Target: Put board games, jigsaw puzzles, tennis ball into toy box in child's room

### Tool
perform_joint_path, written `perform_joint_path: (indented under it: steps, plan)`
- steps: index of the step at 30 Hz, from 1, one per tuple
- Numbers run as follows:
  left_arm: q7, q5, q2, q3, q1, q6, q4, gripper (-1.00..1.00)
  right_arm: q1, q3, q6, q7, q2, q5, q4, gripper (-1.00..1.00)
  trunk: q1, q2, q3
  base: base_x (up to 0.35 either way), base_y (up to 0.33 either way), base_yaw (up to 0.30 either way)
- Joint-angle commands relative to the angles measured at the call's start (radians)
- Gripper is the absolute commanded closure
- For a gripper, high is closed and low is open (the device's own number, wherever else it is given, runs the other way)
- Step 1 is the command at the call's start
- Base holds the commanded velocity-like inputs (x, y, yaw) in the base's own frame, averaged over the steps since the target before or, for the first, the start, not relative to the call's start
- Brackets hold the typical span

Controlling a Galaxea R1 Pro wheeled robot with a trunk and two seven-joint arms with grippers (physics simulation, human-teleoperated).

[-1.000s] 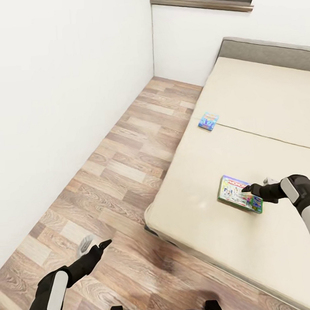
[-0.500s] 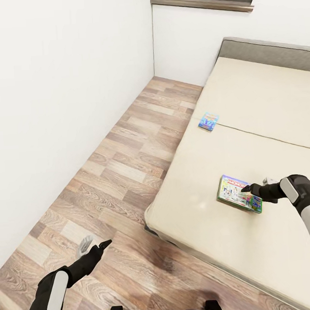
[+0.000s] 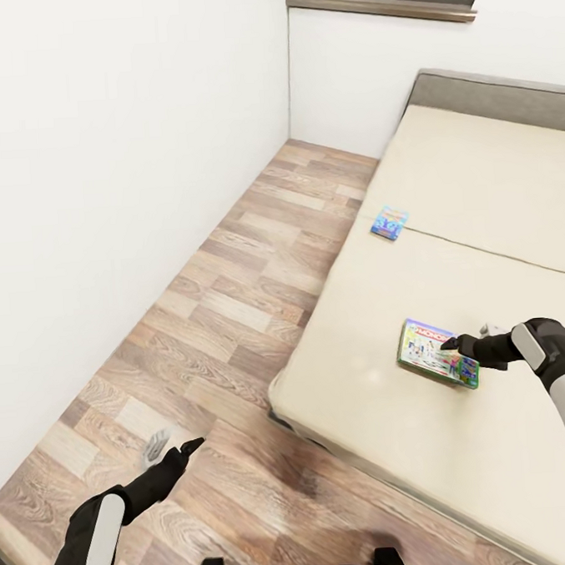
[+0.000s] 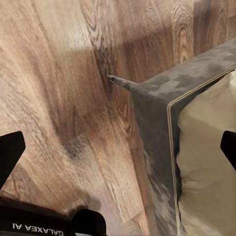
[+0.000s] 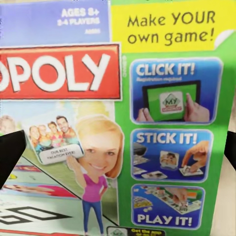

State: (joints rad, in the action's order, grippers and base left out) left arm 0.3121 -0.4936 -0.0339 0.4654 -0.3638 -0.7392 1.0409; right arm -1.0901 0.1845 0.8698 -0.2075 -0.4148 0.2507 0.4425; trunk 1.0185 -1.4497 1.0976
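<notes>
Lower left of the head frame: left gripper (image 3: 169, 447) over the wood floor (image 3: 233, 302), fingers apart, empty, beside the bed's corner. Right of centre: right gripper (image 3: 463, 339) lined up with the green-edged board game (image 3: 436, 352), which is seen against the bed (image 3: 477, 187) near its floor-side edge, long axis slanting from upper left to lower right. Fingers apart, straddling the printed lid in the wrist view (contact with the box impossible to tell). Clearly the nearer arm. Farther up, near the mattress seam: small blue board game (image 3: 389, 223), well apart.
</notes>
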Motion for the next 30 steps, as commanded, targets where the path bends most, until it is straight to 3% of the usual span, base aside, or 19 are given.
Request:
perform_joint_path:
  steps: [1,17,30]
  plan:
    - [0.003,0.000,-0.001,0.004,-0.001,-0.008,0.000,-1.00,0.001,0.007,0.006,-0.010,0.005,0.008,0.001,-1.00,0.007,0.000,0.000,0.000,0.000,0.206]
    - [0.002,0.000,-0.001,0.004,-0.001,-0.008,-0.003,-1.00,0.001,0.007,0.006,-0.010,0.005,0.008,0.001,-1.00,0.007,0.000,-0.009,0.000,0.000,0.235]
    - [0.002,0.000,-0.001,0.004,-0.001,-0.007,-0.005,-1.00,0.001,0.007,0.006,-0.010,0.006,0.008,0.001,-1.00,0.007,0.000,-0.010,0.000,0.000,0.065]
